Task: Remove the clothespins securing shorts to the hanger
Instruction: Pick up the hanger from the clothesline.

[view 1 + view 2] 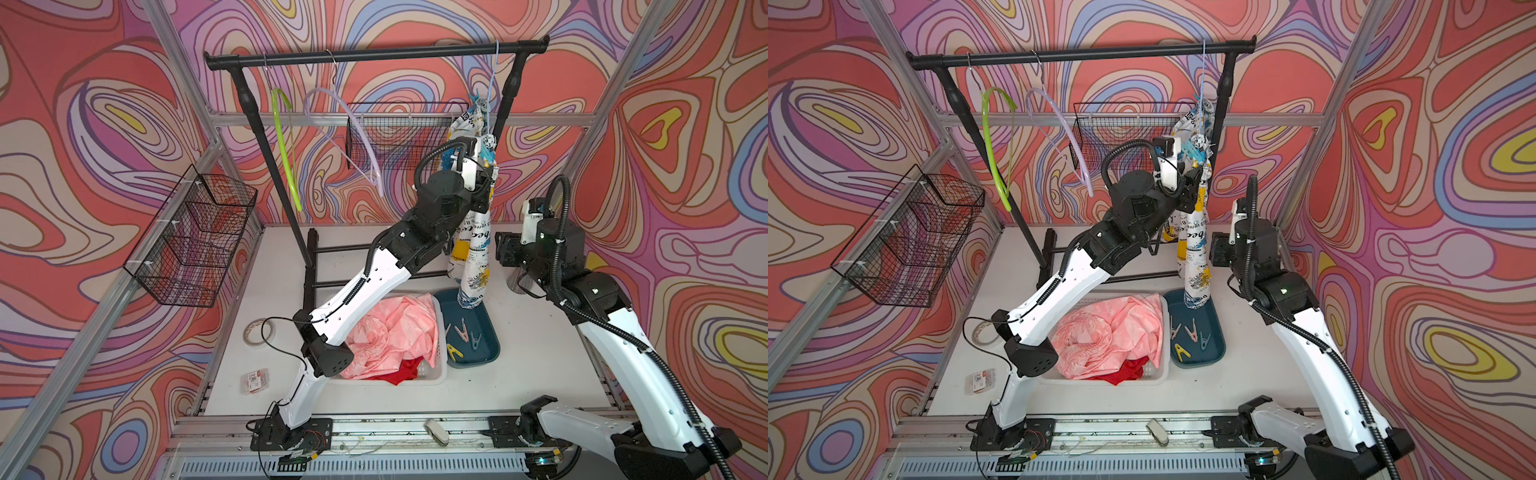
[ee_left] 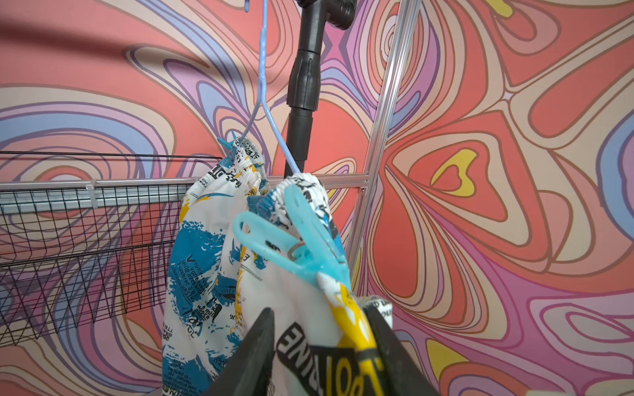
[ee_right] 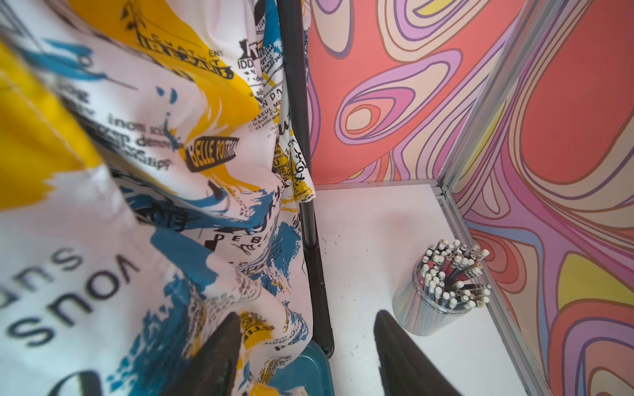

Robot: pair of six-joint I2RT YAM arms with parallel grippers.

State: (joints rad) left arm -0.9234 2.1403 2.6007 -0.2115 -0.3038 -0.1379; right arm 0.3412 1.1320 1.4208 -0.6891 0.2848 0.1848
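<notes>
Two hangers, the green hanger (image 1: 286, 145) and the lilac hanger (image 1: 365, 158), hang bare on the rail, so I'd guess those pairs are done; the pink shorts (image 1: 390, 328) and red shorts (image 1: 409, 370) sit dumped in the white basket (image 1: 440, 365); a few loose clothespins (image 1: 461, 332) lie in the teal tray (image 1: 490, 332). Further right the printed shorts (image 1: 471, 249) hang off the blue hanger (image 2: 264, 68), pegged by a light blue clothespin (image 2: 308, 247); the left gripper (image 2: 319, 312) sits just under it, jaws part-open around a cloth fold, can't tell if it's pinching. The right gripper (image 3: 307, 315) is spread and empty, low beside the shorts' legs; tight there, rack post (image 3: 295, 103) and pencil cup (image 3: 442, 291) are close by.
</notes>
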